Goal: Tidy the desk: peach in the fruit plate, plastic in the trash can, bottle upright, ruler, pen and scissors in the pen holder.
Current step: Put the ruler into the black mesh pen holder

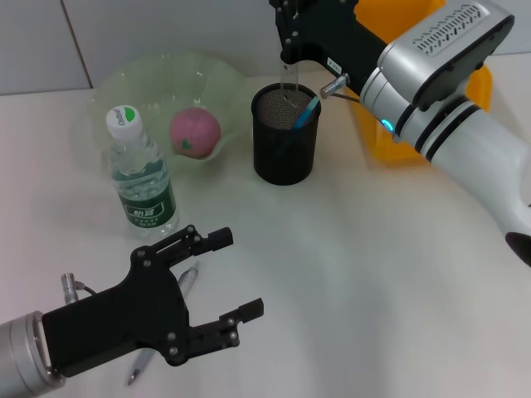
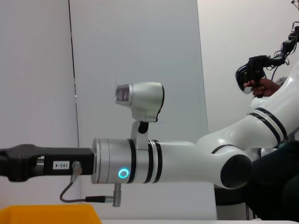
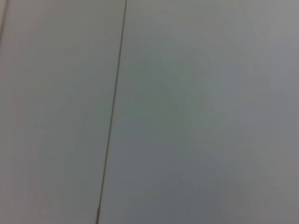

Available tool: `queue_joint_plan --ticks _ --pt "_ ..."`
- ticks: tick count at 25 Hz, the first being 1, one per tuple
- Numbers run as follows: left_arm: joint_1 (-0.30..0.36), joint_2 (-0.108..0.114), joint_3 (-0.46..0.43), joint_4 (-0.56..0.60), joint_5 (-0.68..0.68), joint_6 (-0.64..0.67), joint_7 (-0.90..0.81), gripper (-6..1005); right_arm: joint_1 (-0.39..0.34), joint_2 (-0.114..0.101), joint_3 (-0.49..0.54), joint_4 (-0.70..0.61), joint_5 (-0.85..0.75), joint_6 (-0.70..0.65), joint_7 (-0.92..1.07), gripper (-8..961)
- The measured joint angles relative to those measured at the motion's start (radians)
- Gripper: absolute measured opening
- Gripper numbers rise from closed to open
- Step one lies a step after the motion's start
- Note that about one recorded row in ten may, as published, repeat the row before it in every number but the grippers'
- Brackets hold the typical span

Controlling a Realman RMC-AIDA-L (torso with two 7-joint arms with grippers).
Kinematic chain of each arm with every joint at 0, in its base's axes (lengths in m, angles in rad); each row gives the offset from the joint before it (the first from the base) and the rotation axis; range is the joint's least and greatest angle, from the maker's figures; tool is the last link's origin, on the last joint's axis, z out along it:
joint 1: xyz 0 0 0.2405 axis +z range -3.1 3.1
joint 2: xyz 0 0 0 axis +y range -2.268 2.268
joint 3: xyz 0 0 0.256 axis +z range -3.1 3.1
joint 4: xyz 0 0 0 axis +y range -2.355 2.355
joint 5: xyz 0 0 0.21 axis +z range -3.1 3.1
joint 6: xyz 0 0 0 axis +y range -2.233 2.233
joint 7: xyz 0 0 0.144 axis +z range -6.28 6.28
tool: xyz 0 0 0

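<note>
- Pen holder: black mesh cylinder, upright on the white table, just beside the fruit plate; blue-handled item leaning inside, clear ruler standing in it.
- Right pincer directly above the holder at the ruler's top; fingers' spread not discernible.
- Peach: pink, lying in the pale green plate.
- Bottle: clear, green label, white cap, upright near the plate.
- Pen: silver, flat on the table, partly under the left pincer.
- Left pincer wide apart, holding nothing.
- Yellow bin behind the right arm.
</note>
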Motion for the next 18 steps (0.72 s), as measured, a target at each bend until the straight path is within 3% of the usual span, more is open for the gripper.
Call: queue_joint_plan --ticks 18 --pt "0.0 0.0 0.0 -0.001 0.0 0.0 0.004 795 0.037 0.016 0.004 -0.079 0.002 0.003 0.007 5"
